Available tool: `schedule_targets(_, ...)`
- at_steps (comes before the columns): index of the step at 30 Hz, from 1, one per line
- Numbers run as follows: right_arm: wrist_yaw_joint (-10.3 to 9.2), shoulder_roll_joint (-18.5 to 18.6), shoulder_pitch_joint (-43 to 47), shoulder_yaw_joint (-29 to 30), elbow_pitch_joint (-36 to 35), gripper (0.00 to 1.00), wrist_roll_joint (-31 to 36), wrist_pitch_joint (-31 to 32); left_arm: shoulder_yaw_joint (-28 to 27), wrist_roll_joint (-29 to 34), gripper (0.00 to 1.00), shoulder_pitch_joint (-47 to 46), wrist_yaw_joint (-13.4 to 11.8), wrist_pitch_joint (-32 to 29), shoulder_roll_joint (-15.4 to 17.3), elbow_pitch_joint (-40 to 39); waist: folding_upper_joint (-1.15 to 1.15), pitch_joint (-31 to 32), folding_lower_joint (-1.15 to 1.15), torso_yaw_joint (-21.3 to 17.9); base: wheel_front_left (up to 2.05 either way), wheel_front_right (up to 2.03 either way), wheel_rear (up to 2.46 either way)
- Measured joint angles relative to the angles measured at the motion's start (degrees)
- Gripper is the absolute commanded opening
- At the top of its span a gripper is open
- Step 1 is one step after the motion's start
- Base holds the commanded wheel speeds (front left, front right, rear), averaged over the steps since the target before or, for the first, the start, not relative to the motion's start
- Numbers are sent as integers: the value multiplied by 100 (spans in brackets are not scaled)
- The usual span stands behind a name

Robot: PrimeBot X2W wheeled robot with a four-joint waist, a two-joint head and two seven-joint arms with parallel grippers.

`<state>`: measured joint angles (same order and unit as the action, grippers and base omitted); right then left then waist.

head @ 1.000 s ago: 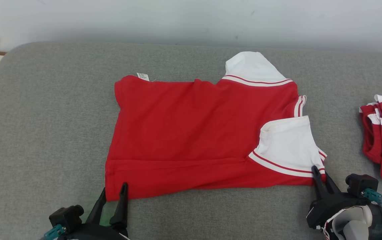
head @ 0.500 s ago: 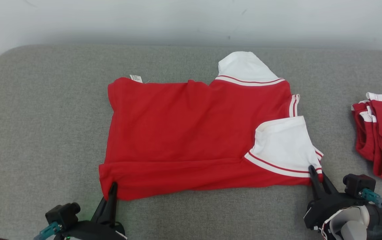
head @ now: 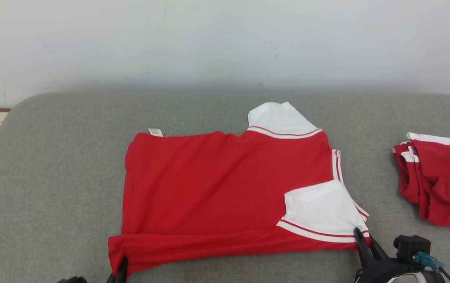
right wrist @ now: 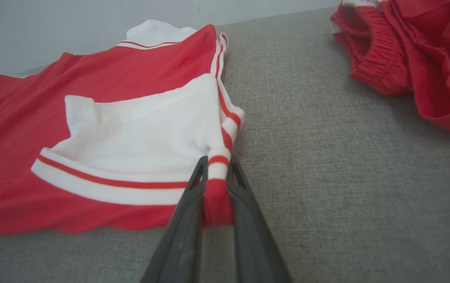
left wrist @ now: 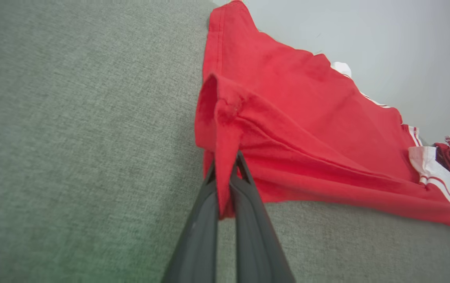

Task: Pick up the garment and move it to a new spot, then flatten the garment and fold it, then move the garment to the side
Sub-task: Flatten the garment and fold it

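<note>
**Position.** The garment (head: 225, 188), a red shirt with white striped sleeves, lay spread across the centre of the head view on the grey cushion (head: 52, 177). Its near edge ran along the lower part of the frame. A second heap of red clothing (head: 437, 177) lay well apart at the right edge.

**Tool state.** The left gripper (left wrist: 225, 165) was clamped on the red hem corner at the lower left of the head view. In the left wrist view, cloth passed between both fingers. The right gripper (right wrist: 217, 163) was clamped on the striped shoulder corner by the near white sleeve (head: 319, 208), at the lower right.

**Handling.** The fabric appeared light, soft and limp. It would probably sag and crease between the two holds and offer little resistance. It looked neither fragile nor slippery. The hem corner and the striped shoulder corner are likely the firmest places to grip, being doubled or stitched.

**Changes.** One second earlier, the left fingers stood apart around the hem corner; they had since closed on it. That corner had bunched, and a raised fold had formed along the near edge. The right grip was unchanged. The cushion sat lower in the frame with more wall showing, which indicated camera movement.
</note>
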<state>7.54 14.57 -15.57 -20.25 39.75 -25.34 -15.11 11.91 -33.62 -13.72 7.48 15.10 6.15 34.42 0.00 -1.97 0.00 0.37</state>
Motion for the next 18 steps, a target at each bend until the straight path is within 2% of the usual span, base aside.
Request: schedule_targets(18,0,45,609,-157,-290,0,-181,3,165,120,0,293,3,-1,148,561,0,470,0,-83,0,0,0)
